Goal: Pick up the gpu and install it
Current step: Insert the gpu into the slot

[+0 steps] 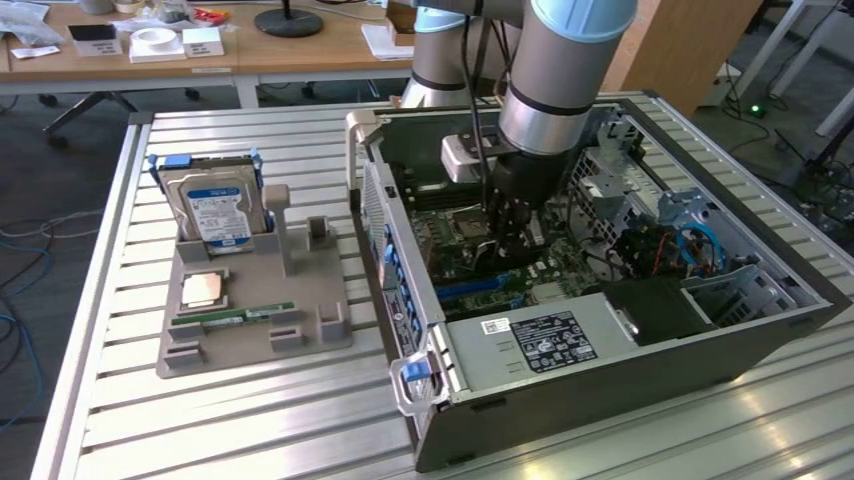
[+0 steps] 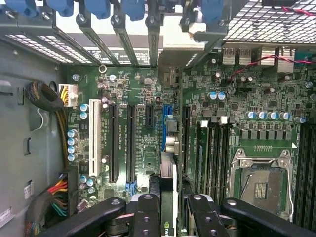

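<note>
The pincer (image 2: 169,210) is down inside the open computer case (image 1: 747,330), and it is clenched on the gpu (image 2: 168,195), which it holds by the upper edge. In the wrist view the card is seen edge-on as a thin strip between the 2 black fingers (image 2: 145,215), so the gpu hangs straight below the pincer, with its flat faces against the pads. Its long axis runs in the same direction as the long black slots (image 2: 131,143) on the green motherboard (image 2: 148,123), toward the row of metal bracket openings (image 2: 118,34) at the back wall of the case. The lower edge of the card seems to stand at the blue slot (image 2: 167,128), but I cannot tell whether it is already touching it or just above. In the exterior view the case lies on the slatted tabletop (image 1: 240,410), and the grey holder (image 1: 247,320) with the hard drive (image 1: 214,205) stands well apart, on the exterior view's left.
</note>
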Available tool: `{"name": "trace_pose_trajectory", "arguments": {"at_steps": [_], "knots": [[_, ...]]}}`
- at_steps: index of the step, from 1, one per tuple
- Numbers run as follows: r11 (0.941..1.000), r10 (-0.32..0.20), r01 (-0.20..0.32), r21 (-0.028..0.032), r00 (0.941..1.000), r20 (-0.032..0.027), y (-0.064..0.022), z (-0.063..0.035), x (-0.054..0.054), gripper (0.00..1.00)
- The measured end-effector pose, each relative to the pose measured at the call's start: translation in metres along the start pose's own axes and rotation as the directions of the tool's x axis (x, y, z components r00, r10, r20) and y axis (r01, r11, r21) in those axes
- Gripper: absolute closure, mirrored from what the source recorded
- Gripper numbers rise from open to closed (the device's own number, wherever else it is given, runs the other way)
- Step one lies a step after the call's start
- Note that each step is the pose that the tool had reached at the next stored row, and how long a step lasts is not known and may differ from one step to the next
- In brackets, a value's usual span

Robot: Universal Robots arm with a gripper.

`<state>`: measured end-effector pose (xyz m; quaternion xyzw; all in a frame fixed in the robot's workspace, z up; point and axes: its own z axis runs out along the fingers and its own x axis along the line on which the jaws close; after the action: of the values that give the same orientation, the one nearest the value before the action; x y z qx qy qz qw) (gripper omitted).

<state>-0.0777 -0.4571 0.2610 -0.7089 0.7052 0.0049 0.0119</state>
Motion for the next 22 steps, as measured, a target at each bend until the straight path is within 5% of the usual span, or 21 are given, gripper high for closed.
{"name": "trace_pose_trajectory", "arguments": {"at_steps": [22], "knots": [[1.0, 0.0, 0.0, 0.0, 1.0, 0.0001, 0.0101, 0.0031, 0.0012, 0.74]]}}
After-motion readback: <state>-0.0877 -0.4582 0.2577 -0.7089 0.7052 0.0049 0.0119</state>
